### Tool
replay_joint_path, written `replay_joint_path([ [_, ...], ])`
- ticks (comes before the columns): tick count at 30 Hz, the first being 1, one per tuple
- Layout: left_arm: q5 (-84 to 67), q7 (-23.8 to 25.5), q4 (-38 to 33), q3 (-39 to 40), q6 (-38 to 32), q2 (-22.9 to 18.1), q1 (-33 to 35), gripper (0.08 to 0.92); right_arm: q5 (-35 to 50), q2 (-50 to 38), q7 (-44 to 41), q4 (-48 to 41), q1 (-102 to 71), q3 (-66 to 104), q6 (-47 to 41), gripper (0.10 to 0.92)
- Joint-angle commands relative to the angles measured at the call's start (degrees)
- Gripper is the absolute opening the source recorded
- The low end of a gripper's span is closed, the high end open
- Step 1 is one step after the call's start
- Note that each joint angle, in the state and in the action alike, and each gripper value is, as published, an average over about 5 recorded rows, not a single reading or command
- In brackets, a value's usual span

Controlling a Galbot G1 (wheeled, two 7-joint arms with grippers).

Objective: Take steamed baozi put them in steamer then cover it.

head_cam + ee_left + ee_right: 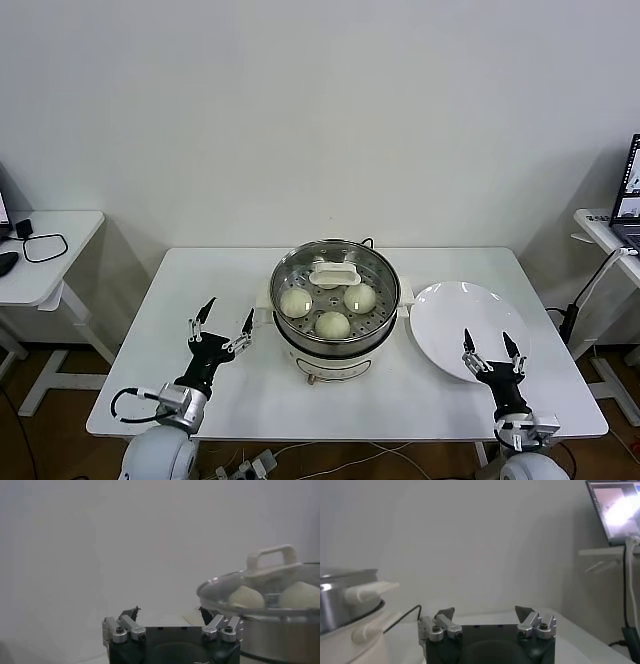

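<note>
Cover (335,278) on steamer (336,340); three baozi (333,324) visible (fourth hidden).

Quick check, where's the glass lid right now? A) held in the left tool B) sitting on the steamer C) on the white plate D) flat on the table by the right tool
B: the glass lid sits on the steamer over the baozi, and the left tool and right tool are both open, apart from it.

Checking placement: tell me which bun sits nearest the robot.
The front bun, under the cover in the steamer; the others sit farther back beside the lid handle.
</note>
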Motion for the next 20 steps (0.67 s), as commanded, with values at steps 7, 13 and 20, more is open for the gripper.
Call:
replay_joint_path([
  [7,-4.04,1.44,1.95,-1.62,-8.94,-0.87,4.69,0.823,-2.03,0.36,-0.79,1.32,-2.77,1.38,-0.23,0.823],
  [13,-3.29,0.97,1.23,-1.46,-8.63,-0.80,5.30,0.823,-2.34,0.34,-0.55,1.38,-2.58,1.09,-0.42,0.823],
  [20,-2.78,0.68,0.75,-1.21,-8.53,-1.08,5.51,0.823,-2.72,0.45,-0.36,1.52,-2.50,0.68,0.03,0.823],
])
